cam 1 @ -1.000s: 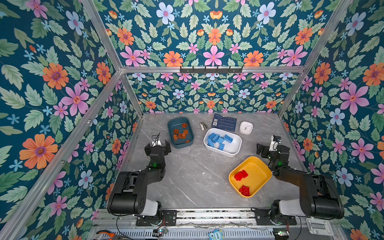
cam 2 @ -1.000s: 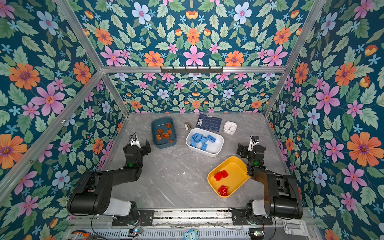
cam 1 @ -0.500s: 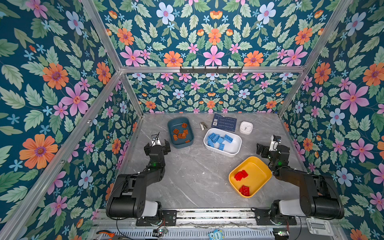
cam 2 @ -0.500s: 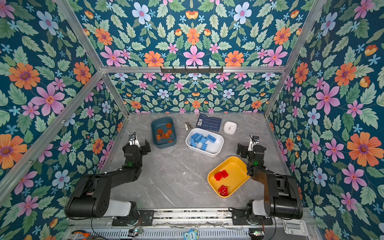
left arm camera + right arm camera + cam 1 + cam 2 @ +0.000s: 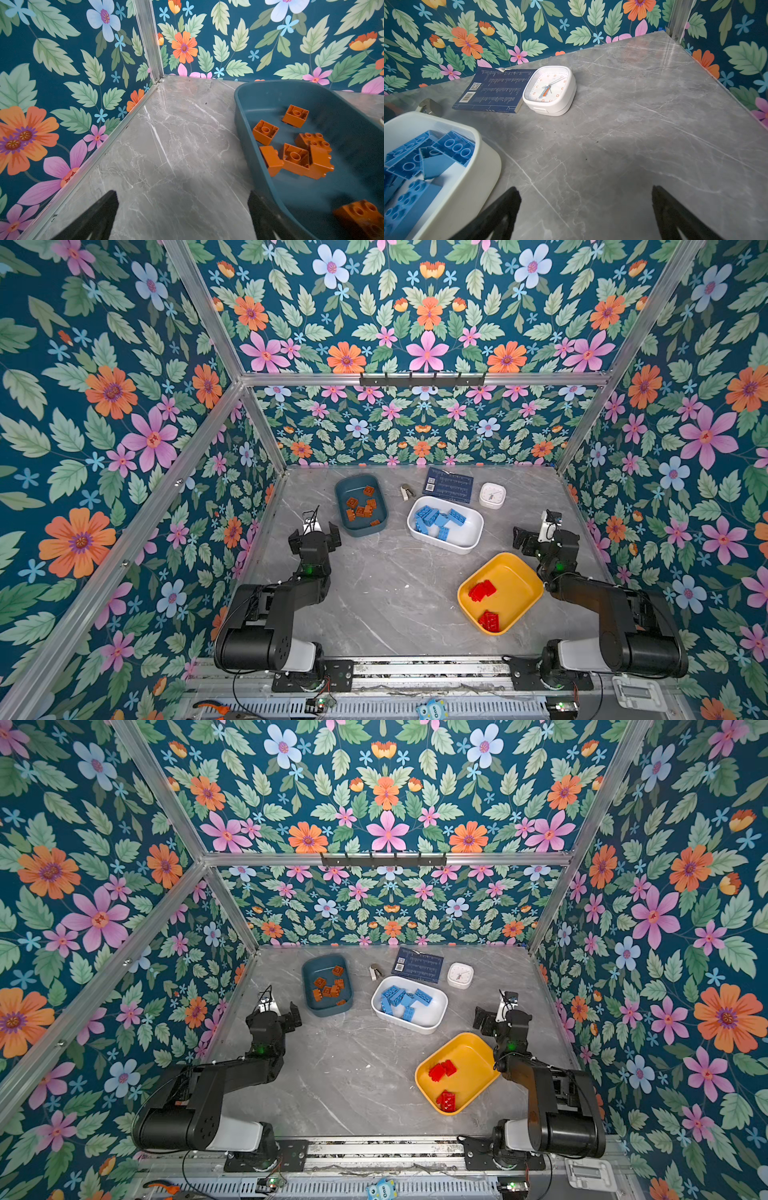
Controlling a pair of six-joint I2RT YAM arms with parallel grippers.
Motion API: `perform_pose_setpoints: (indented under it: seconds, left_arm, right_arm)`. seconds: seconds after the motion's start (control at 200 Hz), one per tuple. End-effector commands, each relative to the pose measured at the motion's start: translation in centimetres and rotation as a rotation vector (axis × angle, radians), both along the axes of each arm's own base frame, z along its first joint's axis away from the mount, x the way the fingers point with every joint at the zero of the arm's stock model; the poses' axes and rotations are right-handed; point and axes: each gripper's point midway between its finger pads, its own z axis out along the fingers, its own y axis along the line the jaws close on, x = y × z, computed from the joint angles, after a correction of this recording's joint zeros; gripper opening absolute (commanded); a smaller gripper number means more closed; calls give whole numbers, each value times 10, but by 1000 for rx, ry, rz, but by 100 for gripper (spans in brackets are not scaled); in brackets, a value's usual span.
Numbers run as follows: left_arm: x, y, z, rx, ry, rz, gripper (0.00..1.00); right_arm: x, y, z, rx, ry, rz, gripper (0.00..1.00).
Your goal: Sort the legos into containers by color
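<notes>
Orange legos [image 5: 360,508] fill the teal tub [image 5: 345,489], blue legos [image 5: 434,517] the white tub [image 5: 471,531], red legos [image 5: 481,590] the yellow tub [image 5: 515,576]. Left gripper [image 5: 182,194], right gripper [image 5: 585,188]: jaws wide, empty.

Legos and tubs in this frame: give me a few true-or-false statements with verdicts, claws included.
1. The blue legos lie in the white tub. True.
2. The red legos lie in the dark teal tub. False: they lie in the yellow tub; the teal one holds the orange-brown legos.
3. The left claw is shut on a lego. False: it is open and empty, beside the teal tub.
4. The right claw is open with nothing between its fingers. True.
5. The white clock sits inside the white tub. False: it sits on the table, outside every tub.
</notes>
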Motion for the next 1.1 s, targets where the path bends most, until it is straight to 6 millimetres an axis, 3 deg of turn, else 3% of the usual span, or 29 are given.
perform_pose_setpoints:
  seconds: [0.0, 0.08, 0.535, 1.095]
  left_arm:
    - [3, 5, 6, 1, -24, 36, 100]
    - [3, 10, 7, 7, -23, 67, 100]
    - [5, -4, 1, -14, -13, -18, 100]
    - [5, 0, -4, -21, -2, 7, 100]
  right_arm:
    - [1, 2, 1, -6, 0, 13, 99]
    - [1, 2, 0, -5, 2, 13, 99]
    - [1, 2, 0, -4, 3, 13, 99]
    - [1, 2, 0, -4, 3, 14, 99]
